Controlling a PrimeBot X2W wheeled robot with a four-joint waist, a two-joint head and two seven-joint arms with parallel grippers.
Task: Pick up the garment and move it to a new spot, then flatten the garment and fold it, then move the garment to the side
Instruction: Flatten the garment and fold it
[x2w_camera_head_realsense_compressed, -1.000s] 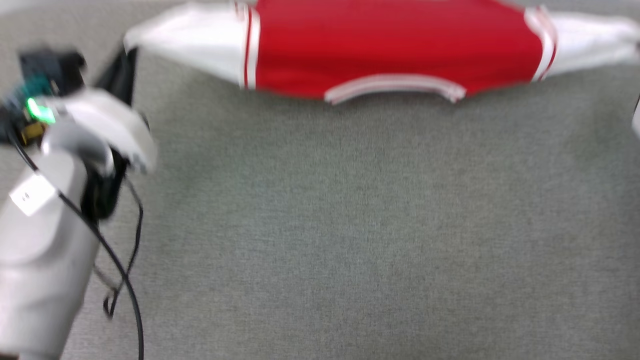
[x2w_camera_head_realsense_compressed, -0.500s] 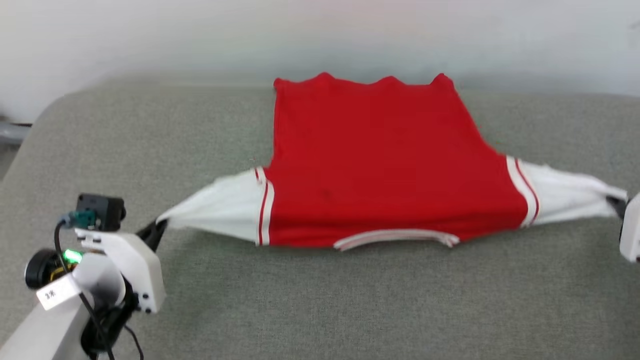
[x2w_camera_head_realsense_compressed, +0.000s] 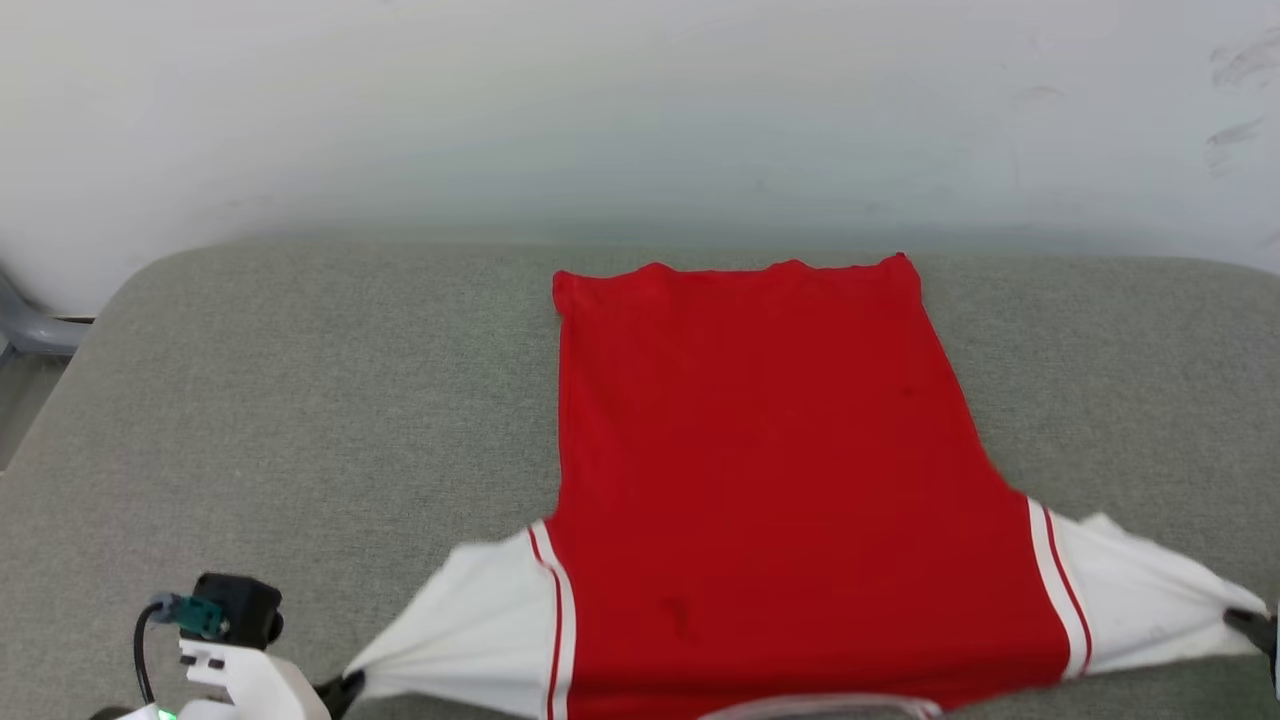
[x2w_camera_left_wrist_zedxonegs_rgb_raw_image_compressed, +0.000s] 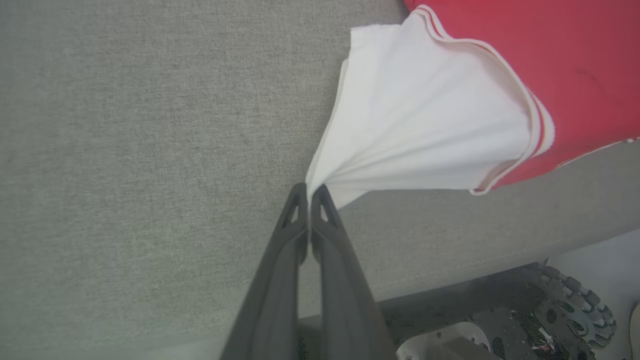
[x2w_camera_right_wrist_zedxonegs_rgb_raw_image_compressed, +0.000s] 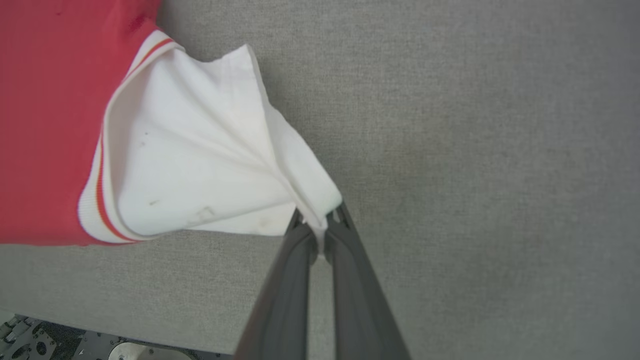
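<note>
Now | garment (x2w_camera_head_realsense_compressed: 760, 480) long axis near–far | hem (x2w_camera_head_realsense_compressed: 730, 270) far, collar (x2w_camera_head_realsense_compressed: 820, 707) seemingly near

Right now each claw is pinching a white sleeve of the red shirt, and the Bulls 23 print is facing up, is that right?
Not the print. The head view shows the shirt lying with a plain red side up, no lettering. The rest holds: the left claw and the right claw each pinch a white sleeve.
</note>
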